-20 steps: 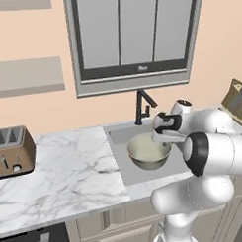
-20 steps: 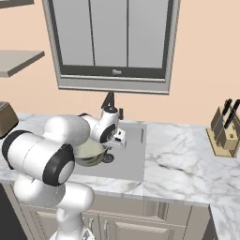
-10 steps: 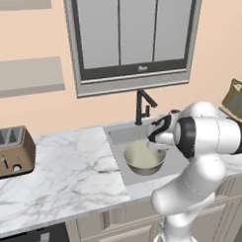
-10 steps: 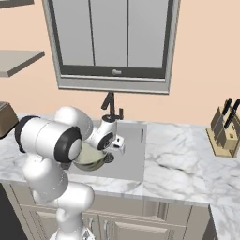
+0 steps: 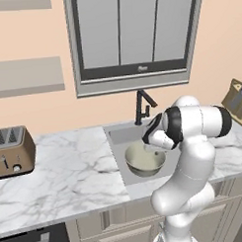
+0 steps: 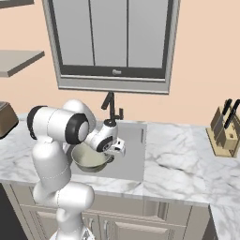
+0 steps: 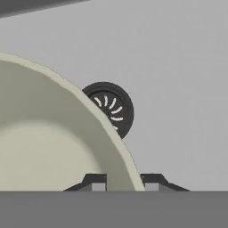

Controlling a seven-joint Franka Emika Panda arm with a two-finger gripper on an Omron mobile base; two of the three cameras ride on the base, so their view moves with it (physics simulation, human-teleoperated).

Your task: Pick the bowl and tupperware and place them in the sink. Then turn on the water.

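Down inside the sink point(image 5: 118, 138), the pincer point(image 7: 121, 183) straddles the rim of the bowl point(image 5: 145, 159), one dark finger tip point(image 7: 99, 181) on the inner side and the other on the outer side; whether the tips press the rim or stand just off it I cannot tell, so grasping or released stays unsettled. Seen from the hand, the bowl's cream inside spreads from 6 round to 10 o'clock, and the round black drain point(image 7: 111, 108) of the grey basin peeks past the rim at the centre of the view. From the left base camera, the bowl sits in the basin, the black faucet point(image 5: 142, 106) behind it at 12 o'clock, a toaster point(image 5: 13, 151) far off at 9 o'clock on the marble counter point(image 5: 61, 179), a knife block point(image 6: 225, 132) at 3 o'clock.
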